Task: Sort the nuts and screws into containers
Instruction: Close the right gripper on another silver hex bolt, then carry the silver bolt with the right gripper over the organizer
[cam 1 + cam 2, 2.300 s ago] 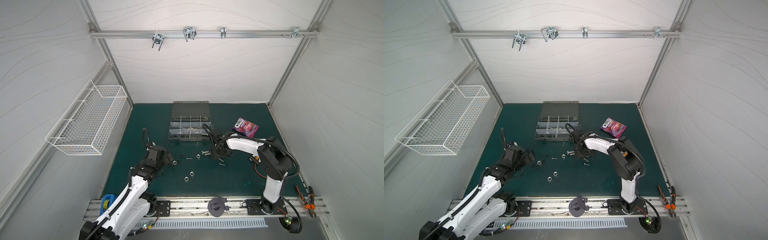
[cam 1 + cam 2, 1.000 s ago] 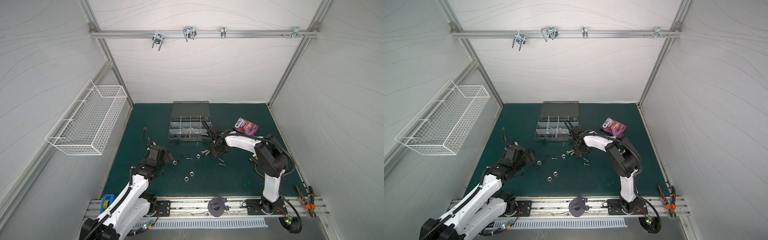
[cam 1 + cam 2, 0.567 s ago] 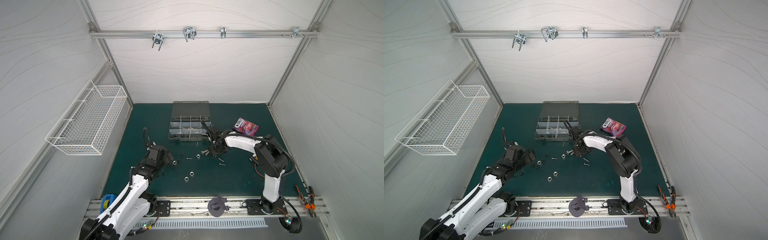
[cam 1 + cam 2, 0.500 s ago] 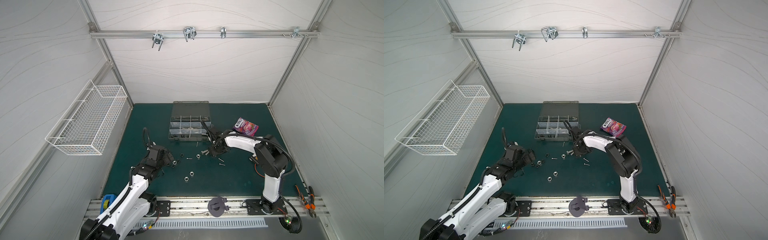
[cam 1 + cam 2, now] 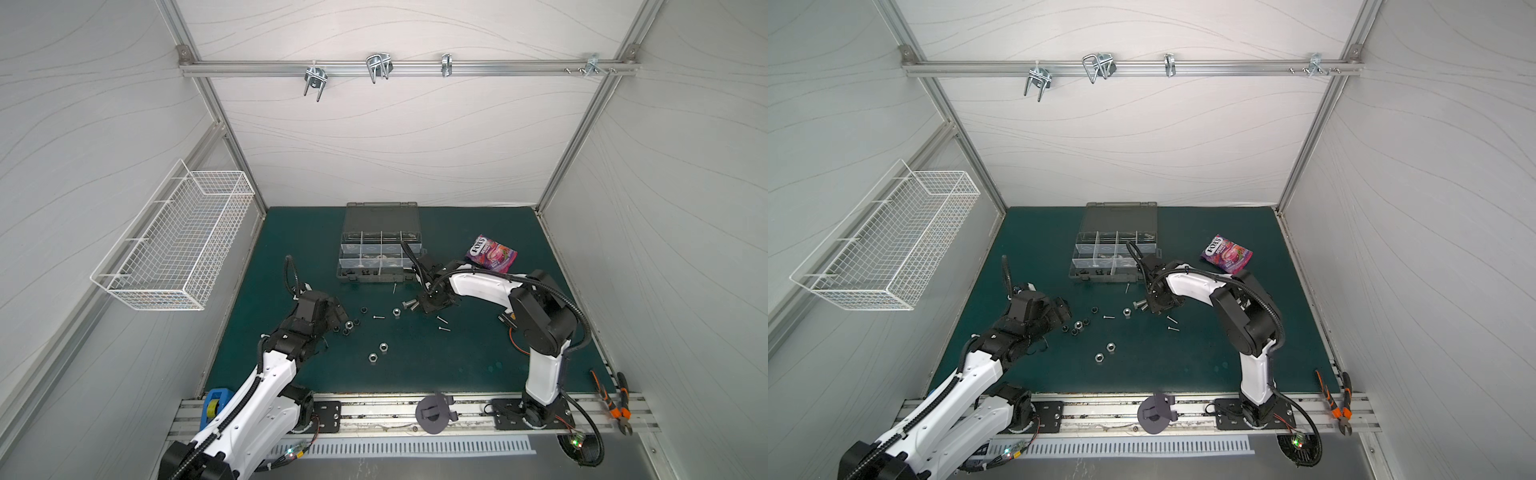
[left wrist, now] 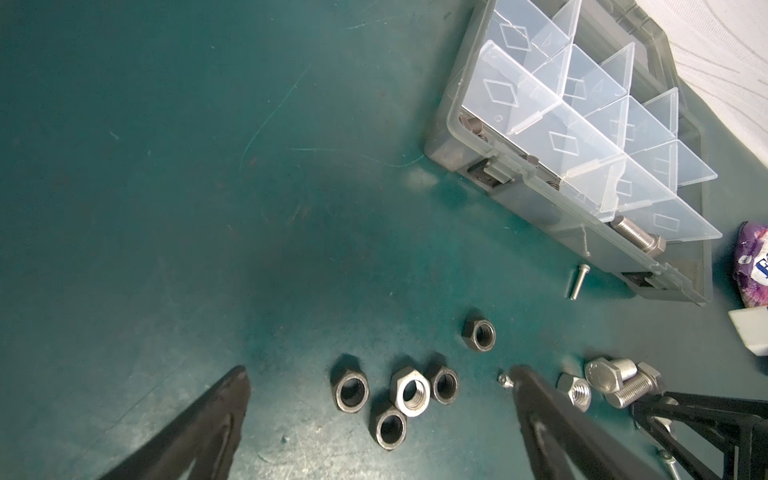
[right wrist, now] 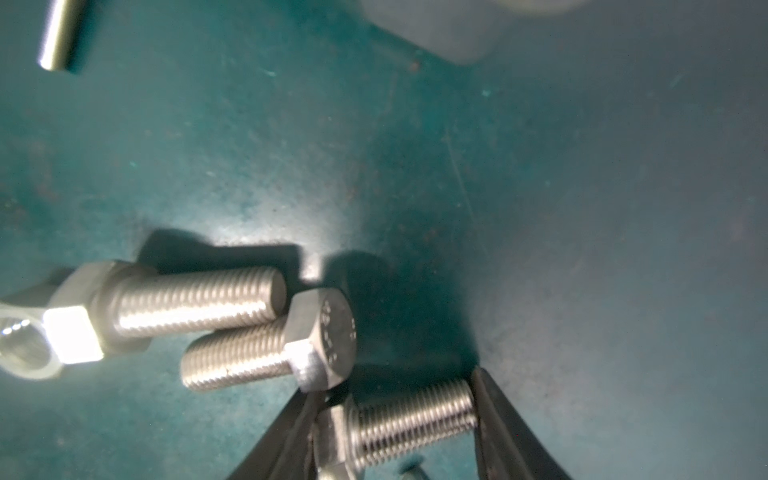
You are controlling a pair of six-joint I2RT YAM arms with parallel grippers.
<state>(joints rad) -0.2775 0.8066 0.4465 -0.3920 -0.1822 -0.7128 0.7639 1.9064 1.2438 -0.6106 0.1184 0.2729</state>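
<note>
My left gripper (image 6: 380, 372) hovers open over the mat, its fingers either side of a cluster of three black nuts (image 6: 351, 388) and one silver nut (image 6: 410, 394); a further black nut (image 6: 479, 335) lies beyond. My right gripper (image 7: 397, 386) is shut lengthwise on a silver hex bolt (image 7: 411, 419), head against one finger, tip against the other. Two more hex bolts (image 7: 195, 303) lie beside it. In both top views the right gripper (image 5: 428, 305) sits low in front of the open grey organizer case (image 5: 353, 276), with thin screws (image 5: 441, 319) and silver nuts (image 5: 383, 346) scattered nearby.
A purple candy pouch (image 5: 492, 254) lies right of the case. A white wire basket (image 5: 178, 245) hangs on the left wall. Orange-handled pliers (image 5: 615, 403) rest on the front rail at the right, and a black disc (image 5: 432, 413) at its middle.
The right gripper has settled lower at the bolts and its jaws have narrowed onto one hex bolt. The left arm has not moved.
</note>
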